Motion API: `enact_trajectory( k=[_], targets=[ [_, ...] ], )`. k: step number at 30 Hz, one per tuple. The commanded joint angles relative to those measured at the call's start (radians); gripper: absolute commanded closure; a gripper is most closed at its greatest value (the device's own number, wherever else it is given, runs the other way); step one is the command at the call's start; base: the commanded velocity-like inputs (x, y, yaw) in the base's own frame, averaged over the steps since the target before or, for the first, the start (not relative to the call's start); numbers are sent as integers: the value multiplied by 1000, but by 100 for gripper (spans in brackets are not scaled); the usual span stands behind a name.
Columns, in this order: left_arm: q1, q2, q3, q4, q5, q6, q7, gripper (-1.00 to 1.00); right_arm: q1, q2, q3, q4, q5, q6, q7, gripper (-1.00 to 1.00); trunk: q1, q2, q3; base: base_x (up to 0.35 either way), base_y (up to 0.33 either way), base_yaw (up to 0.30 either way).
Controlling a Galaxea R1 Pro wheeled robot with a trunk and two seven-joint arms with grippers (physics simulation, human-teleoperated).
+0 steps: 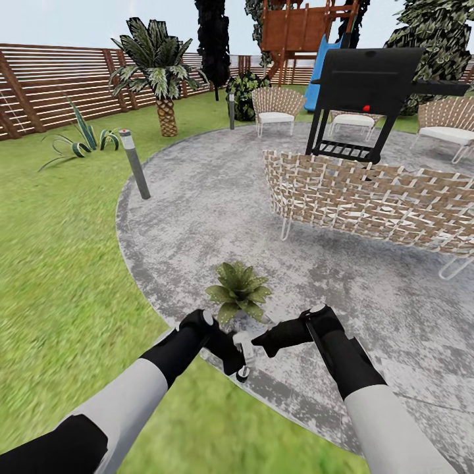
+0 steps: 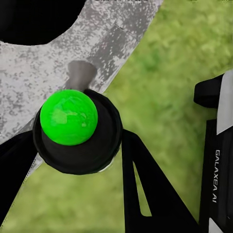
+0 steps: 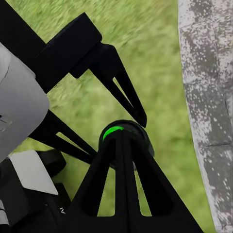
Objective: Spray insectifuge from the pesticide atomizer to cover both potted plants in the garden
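Head view: both grippers meet low over the patio [image 1: 197,217] edge, the left gripper [image 1: 232,359] clamped on the pesticide atomizer [image 1: 244,357], just before one potted plant [image 1: 238,289].

Left wrist view: fingers [image 2: 145,184] flank the atomizer's black top with its green button.

Right wrist view: the right gripper [image 3: 127,127] seems closed; uncertain.

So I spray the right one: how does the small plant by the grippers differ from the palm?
The small plant is a low rosette with no trunk; the palm rises on a scaly brown trunk. The small plant sits on the patio; the palm stands in grass. Both have green leaves.
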Motion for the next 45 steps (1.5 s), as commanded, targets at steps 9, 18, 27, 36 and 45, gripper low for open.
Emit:
enact_trajectory(
  k=[9, 18, 27, 36, 45],
  targets=[
    [0, 0, 0, -32, -2, 10, -6, 100, -1, 0, -1, -1, 7, 7, 7, 100, 0, 0, -1, 0, 0, 0],
    [0, 0, 0, -32, -1, 10, -6, 100, -1, -1, 0, -1, 7, 7, 7, 100, 0, 0, -1, 0, 0, 0],
    [0, 60, 0, 0, -4, 11, -2, 100, -1, -2, 0, -1, 7, 7, 7, 100, 0, 0, -1, 0, 0, 0],
    [6, 236, 0, 38, -2, 5, -1, 100, -1, -4, -4, 0, 8, 7, 6, 100, 0, 0, -1, 0, 0, 0],
    [84, 351, 104, 38, 26, 4, 6, 100, 11, -179, -149, 15, 7, 5, -10, -100, 0, 0, -1, 0, 0, 0]
  ],
)
